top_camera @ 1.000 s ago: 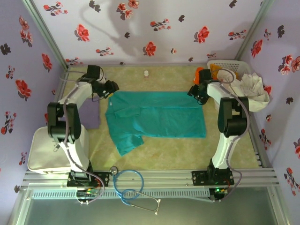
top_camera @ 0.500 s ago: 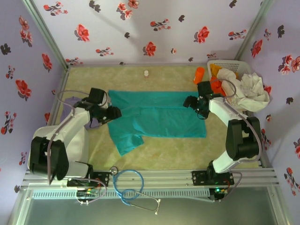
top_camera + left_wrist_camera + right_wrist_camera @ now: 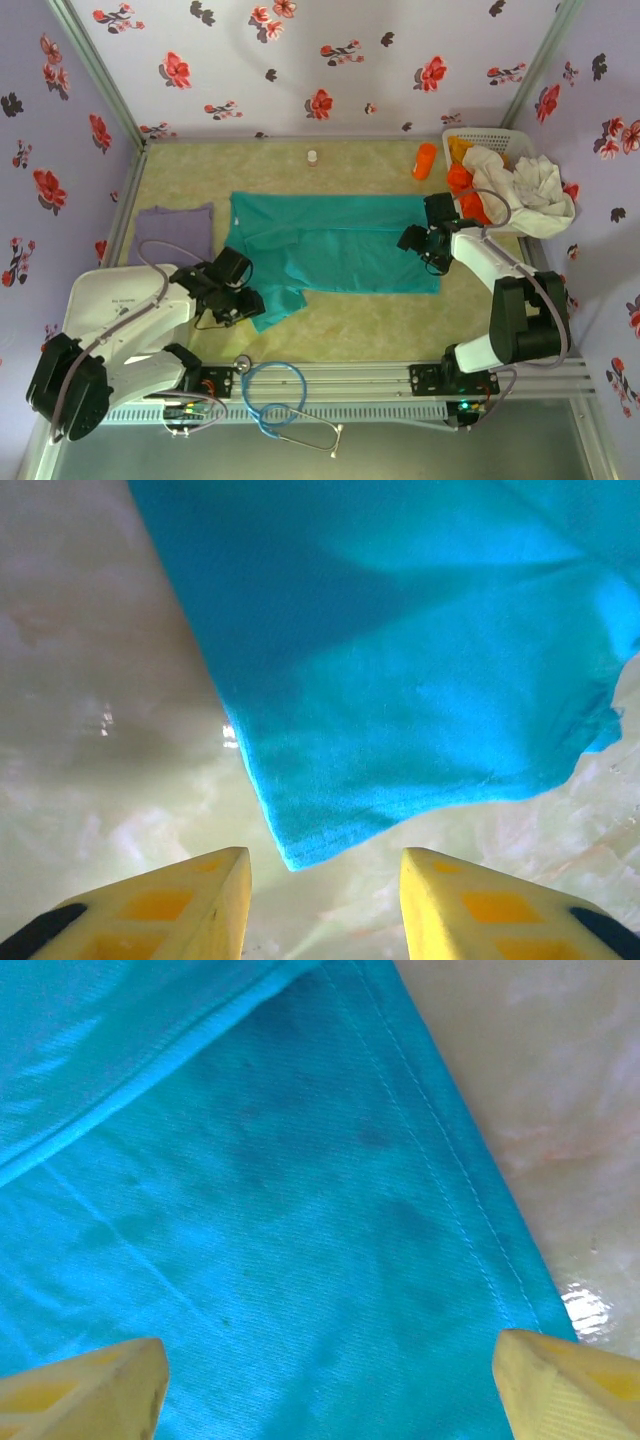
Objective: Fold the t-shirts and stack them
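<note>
Teal tee is spread flat on the table, with its sleeve corner poking out just ahead of the left claw, whose fingers sit apart with nothing between them. Right claw is spread wide as well, hanging right over the tee's hem edge with cloth under it. Purple tee lies well apart from the left claw, off to its side
</note>
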Robot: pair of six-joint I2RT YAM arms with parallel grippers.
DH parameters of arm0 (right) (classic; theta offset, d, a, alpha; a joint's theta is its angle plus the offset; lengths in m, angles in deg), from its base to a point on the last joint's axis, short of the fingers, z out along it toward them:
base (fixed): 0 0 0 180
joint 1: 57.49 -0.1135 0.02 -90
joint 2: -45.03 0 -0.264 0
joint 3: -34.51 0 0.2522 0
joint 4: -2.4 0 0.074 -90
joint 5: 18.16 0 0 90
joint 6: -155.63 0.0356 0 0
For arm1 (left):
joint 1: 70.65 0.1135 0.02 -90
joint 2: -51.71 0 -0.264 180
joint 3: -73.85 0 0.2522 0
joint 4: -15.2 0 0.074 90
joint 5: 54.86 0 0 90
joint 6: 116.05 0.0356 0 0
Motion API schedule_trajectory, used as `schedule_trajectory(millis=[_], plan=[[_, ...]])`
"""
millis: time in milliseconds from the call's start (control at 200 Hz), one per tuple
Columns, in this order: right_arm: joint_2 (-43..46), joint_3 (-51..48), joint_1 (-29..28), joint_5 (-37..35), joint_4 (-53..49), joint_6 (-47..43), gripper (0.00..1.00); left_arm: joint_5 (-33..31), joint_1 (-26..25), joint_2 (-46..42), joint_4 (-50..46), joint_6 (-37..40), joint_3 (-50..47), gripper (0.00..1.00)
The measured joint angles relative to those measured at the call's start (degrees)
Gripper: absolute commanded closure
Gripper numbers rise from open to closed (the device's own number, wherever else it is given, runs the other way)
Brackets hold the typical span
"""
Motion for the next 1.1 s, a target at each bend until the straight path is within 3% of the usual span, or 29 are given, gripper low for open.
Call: schedule_trajectory(millis=[290,660,1100], plan=[[0.39,-1.29,0.13,-1.2,-1.68,0.63,0.21,-0.33,-7.39,4.7,3.19,-7.41,-2.62,0.56],[6.75,-5.31,1.86,-2.97,-5.44,3.82,0.37,-1.29,-7.61,8.11,7.26,-8.9,-3.23,0.59],[7.15,-10.71,2.38,-3.54,-6.6,6.49,0.53,-1.99,-7.61,8.41,7.21,-9.75,-3.63,0.68]])
